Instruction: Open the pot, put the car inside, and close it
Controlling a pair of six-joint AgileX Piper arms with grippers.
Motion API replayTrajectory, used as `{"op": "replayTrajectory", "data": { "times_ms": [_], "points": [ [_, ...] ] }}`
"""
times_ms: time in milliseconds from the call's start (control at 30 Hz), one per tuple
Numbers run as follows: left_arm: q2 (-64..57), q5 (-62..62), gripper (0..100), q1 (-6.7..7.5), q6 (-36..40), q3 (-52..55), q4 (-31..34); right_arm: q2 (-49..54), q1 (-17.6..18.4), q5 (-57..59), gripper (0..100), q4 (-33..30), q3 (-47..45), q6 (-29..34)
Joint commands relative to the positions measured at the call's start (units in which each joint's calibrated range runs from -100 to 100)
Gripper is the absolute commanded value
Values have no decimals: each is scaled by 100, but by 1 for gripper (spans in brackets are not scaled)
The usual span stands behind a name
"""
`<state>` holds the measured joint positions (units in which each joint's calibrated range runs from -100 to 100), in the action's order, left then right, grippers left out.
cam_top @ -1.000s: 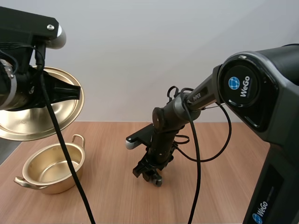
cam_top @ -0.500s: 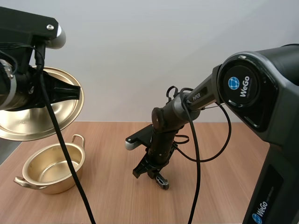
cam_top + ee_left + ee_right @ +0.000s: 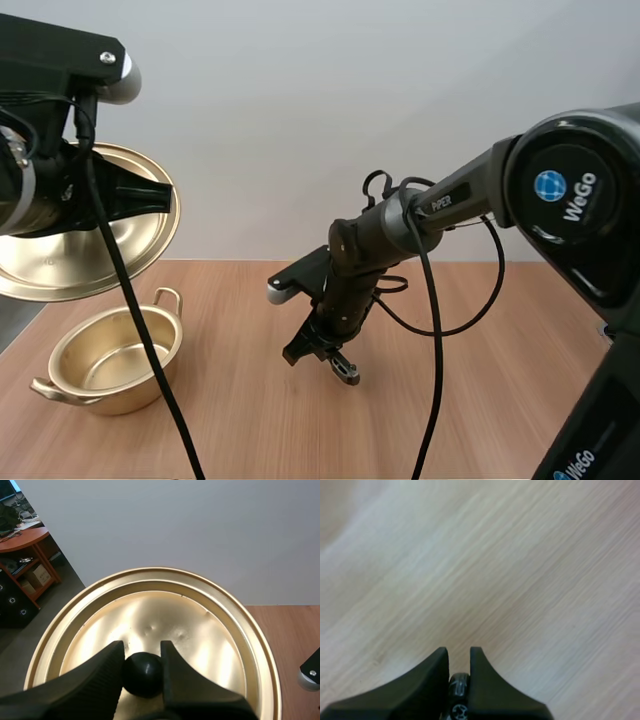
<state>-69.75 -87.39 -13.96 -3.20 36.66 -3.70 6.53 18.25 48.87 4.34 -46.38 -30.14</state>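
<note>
I get soft, even light; glare streaks the golden lid (image 3: 200,645), and the right wrist view's table (image 3: 520,555) looks washed-out.

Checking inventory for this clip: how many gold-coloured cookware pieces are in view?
2: the open pot on the table, and its lid held aloft, knob pinched by the left tool.

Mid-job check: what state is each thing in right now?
pot: open, empty, on the table.
lid: off, held up by its knob in the left gripper.
toy car: pinched in the right gripper, outside the pot.
left gripper: shut on the knob.
right gripper: shut on the toy car.
</note>
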Motion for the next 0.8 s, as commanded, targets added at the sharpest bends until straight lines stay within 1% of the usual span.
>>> {"op": "replayTrajectory", "data": {
  "times_ms": [0,200,300,400,500,633,767],
  "points": [
    [-9,-6,0,2,1,-5,8,130,2,-11,0,7,5,7],
    [-9,-6,0,2,1,-5,8,294,2,-11,0,21,5,-7],
    [-9,-185,0,2,1,-5,8,402,2,-11,0,198,24,-80],
    [-54,-491,0,2,1,-5,8,567,2,90,0,664,226,-467],
    [-279,-542,0,2,1,-5,8,812,2,290,0,1265,561,-918],
    [-745,-542,0,2,-132,-24,52,1083,7,1060,0,2129,1143,-1454],
    [-1278,-758,0,2,-133,-124,416,1212,164,1862,0,2430,1683,-1587]
  ]
}}
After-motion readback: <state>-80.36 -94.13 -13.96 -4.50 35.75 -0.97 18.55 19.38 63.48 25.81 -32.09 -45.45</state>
